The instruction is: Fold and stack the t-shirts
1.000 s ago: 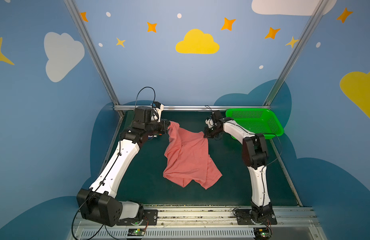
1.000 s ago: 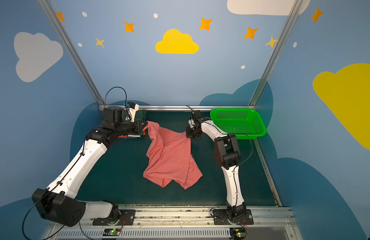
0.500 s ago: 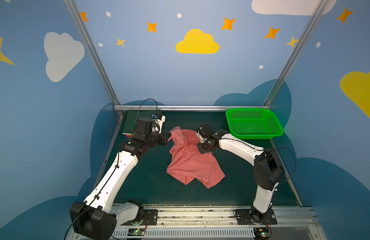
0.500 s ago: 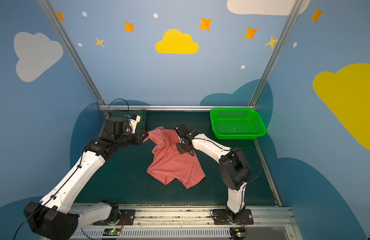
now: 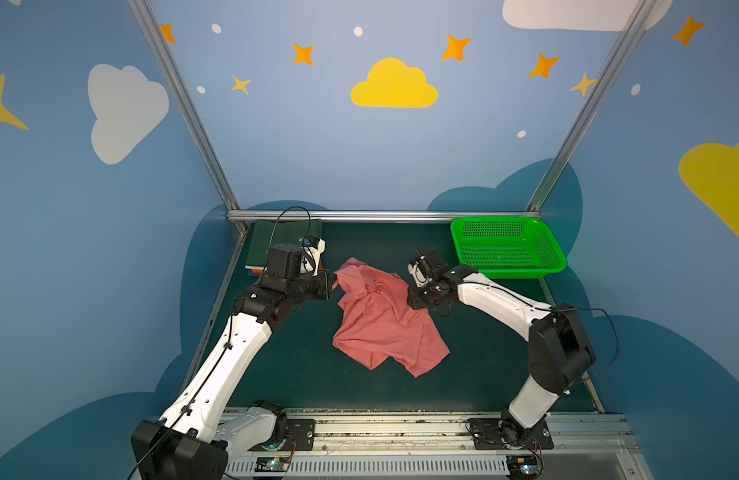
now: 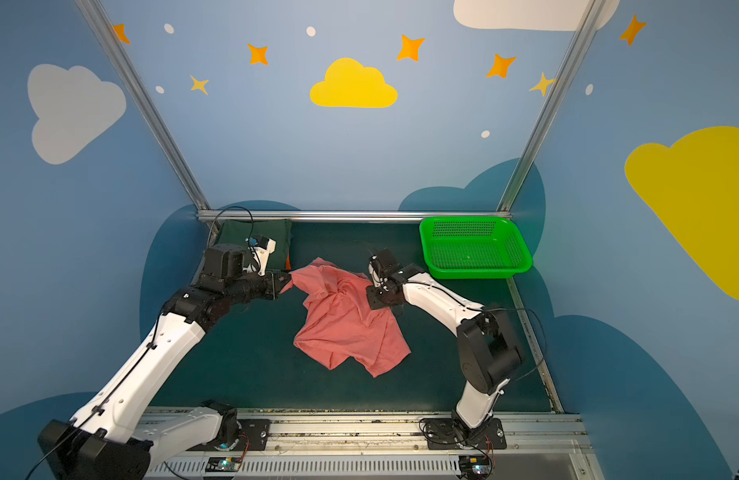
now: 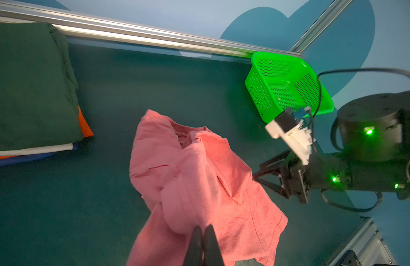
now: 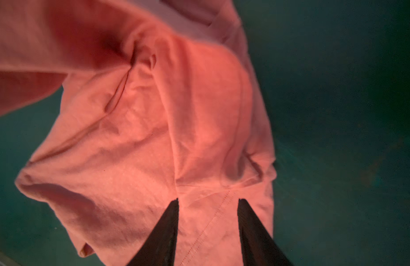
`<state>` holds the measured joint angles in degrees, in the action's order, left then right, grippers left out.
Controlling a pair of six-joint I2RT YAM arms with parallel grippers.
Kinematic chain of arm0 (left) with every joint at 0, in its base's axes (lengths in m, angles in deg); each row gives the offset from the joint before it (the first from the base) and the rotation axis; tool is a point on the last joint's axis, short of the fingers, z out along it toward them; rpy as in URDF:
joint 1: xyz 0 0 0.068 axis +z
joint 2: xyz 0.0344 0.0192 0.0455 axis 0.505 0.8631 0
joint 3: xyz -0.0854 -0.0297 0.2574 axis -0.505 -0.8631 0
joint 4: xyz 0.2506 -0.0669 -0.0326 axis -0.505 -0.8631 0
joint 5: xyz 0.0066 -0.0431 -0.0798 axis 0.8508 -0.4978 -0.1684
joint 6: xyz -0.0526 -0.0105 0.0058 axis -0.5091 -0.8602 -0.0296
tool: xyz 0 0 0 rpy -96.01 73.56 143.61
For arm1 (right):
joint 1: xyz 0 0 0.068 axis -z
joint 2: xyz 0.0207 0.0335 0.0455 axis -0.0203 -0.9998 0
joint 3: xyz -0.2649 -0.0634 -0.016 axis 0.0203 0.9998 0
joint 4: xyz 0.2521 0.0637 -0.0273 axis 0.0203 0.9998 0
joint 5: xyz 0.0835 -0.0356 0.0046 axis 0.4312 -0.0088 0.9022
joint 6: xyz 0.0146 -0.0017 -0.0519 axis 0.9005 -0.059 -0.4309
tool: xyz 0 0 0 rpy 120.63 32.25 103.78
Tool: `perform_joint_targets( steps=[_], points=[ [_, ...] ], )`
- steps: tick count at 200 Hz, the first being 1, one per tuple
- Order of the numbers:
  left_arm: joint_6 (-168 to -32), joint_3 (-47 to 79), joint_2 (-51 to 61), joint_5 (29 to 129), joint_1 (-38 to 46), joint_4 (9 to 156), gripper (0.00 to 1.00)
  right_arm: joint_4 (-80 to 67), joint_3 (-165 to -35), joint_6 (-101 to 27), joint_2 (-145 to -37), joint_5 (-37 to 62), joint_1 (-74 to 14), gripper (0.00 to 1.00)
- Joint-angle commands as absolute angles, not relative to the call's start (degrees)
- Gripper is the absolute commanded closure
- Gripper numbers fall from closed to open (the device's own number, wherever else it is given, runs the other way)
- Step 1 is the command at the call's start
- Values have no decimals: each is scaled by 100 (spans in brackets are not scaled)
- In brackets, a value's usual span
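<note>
One salmon-pink t-shirt (image 5: pixel 386 328) lies crumpled in the middle of the table. It is a soft, thin knit with fine stitched hems, bunched into ridges near the collar and spreading flatter toward the near edge. Its far-left corner is drawn up into a taut peak by the left gripper (image 5: pixel 333 286), whose slim black fingers (image 7: pixel 196 241) are pressed together on the cloth in the left wrist view. The right gripper (image 5: pixel 412 304) sits at the shirt's right edge. Its tapered black fingers (image 8: pixel 167 232) stand apart in the right wrist view, with a hemmed fold of pink fabric lying loose in the gap and beneath them.

In the far-left corner a stack of folded t-shirts (image 5: pixel 284 243) lies beside the rail (image 5: pixel 380 215). The top one is dark green, and the left wrist view shows white, orange and blue edges under it. In the far-right corner stands a bright green plastic basket (image 5: pixel 494 232), rectangular, with perforated walls and floor and a smooth rolled rim.

Both arms have glossy white shells and black joints.

The table is covered by a dark teal mat (image 5: pixel 301 374), matte and faintly speckled. A ribbed aluminium rail borders its far edge, and slanted aluminium posts rise from the corners. The walls (image 5: pixel 318 158) are flat blue, painted with white and yellow clouds, orange stars and pale dots. A slotted metal base along the near edge carries the arm mounts.
</note>
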<state>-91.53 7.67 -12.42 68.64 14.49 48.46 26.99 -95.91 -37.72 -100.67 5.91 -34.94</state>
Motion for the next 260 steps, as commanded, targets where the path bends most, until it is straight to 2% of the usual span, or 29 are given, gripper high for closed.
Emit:
perform_joint_targets(
  steps=[1,35,65,100,146,198,260],
  points=[
    [-9185,757,-1276,6917,1436,4837,95,2107,-9187,-3601,-9916,1390,-3165,59],
    [-9196,767,-1268,6938,1433,4809,95,1177,-8566,-3641,-9948,2656,-2724,62],
    [-9203,756,-1283,6962,1440,4771,95,578,-8285,-3689,-10170,3451,-2427,52],
    [-9224,746,-1283,6964,1430,4741,95,128,-8205,-3738,-10501,3905,-2231,46],
    [-9233,735,-1289,6973,1425,4717,95,-172,-8180,-3771,-10837,4200,-2199,45],
    [-9238,707,-1297,6965,1425,4730,95,-182,-7941,-3628,-10641,4334,-2277,54],
    [-9230,639,-1334,6979,1421,4737,95,106,-7643,-3562,-10139,4224,-2296,57]
  ],
)
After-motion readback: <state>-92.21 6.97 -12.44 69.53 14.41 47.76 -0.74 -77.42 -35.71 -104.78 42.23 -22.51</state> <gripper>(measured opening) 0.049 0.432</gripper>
